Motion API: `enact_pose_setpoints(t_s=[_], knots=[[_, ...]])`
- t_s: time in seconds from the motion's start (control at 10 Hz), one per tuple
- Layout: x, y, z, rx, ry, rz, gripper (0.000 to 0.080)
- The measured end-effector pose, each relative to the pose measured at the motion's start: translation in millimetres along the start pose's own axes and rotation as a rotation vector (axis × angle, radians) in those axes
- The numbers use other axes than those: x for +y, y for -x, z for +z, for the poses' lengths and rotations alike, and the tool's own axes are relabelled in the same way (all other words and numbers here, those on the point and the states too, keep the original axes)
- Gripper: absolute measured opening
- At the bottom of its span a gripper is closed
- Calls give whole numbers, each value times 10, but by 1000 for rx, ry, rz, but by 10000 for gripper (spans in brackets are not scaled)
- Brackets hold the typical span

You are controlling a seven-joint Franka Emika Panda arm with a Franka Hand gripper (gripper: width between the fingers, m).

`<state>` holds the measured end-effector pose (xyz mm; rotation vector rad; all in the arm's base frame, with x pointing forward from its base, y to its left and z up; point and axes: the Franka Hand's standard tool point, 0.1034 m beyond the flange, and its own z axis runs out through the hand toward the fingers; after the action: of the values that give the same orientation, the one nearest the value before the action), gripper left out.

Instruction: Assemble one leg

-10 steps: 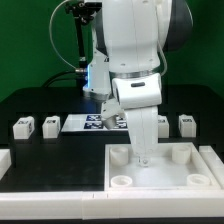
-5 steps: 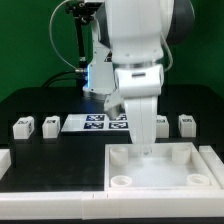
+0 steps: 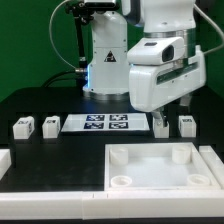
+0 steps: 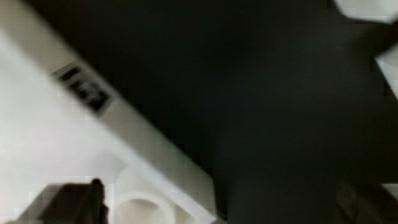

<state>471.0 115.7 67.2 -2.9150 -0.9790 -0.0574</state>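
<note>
The end effector (image 3: 171, 112) hangs released and empty near the leg (image 3: 186, 123). That leg sits on the table (image 3: 60, 160), marker facing up; long axis unclear.

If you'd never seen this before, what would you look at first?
The big white robot arm grabs your eye first, filling the exterior view's upper right above the black table. In front of it sits a large white tray with round sockets in its corners. Behind the tray, small white legs with checkered markers line up on both sides of the marker board.
</note>
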Motion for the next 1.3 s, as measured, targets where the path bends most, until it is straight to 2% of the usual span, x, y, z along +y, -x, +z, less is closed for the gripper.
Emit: enact_pose_setpoints(t_s=[0.3,0.5,0.6,0.9,1.0,1.3], knots=[[-50,-17,13,5,-20,308,649],[-380,-111,24,-13,-34,599,649],[-490,-126,59,-23,-39,694,649],[-468,-105,51,-61,-48,644,649],[-481,-55,58,-122,-58,643,649],[-642,121,171,-472,-136,668,649]])
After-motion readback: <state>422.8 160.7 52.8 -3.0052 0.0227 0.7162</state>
